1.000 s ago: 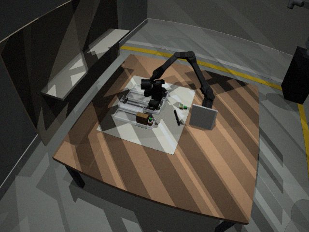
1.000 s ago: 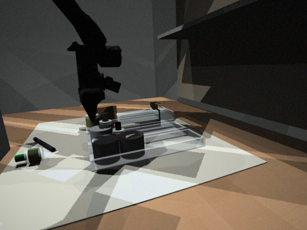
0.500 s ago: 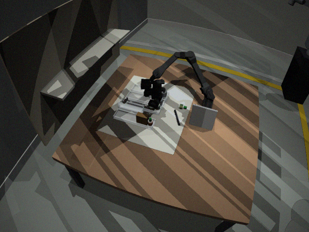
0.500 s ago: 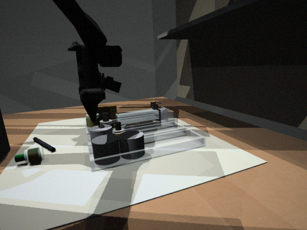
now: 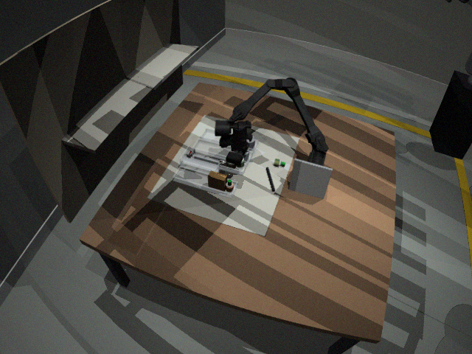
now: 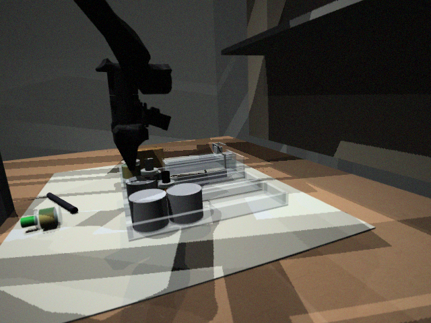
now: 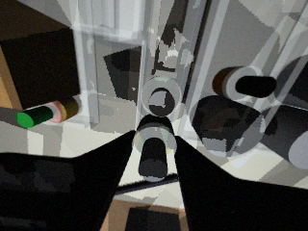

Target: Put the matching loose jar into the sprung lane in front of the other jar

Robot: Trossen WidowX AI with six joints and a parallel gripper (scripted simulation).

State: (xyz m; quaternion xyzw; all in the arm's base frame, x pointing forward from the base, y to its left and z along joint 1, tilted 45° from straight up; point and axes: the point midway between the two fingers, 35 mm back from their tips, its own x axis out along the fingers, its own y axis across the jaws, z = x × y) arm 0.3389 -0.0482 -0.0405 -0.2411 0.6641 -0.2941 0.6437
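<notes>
My gripper is shut on a black-capped jar. The held jar is roughly upright at the front end of the sprung lane, its shoulder looking higher than that of the lane jar. The matching black-capped lane jar stands upright just behind it. I cannot tell whether the jars touch. The held jar's base, the low front stop beneath it and the pusher plate's contact are not clearly visible. In the top view the arm's hand covers most of this area.
Grey cylinders and a brown-labelled jar stand in neighbouring lanes. A brown box and green-capped jar are opposite. Another green-capped jar and black rod lie in front.
</notes>
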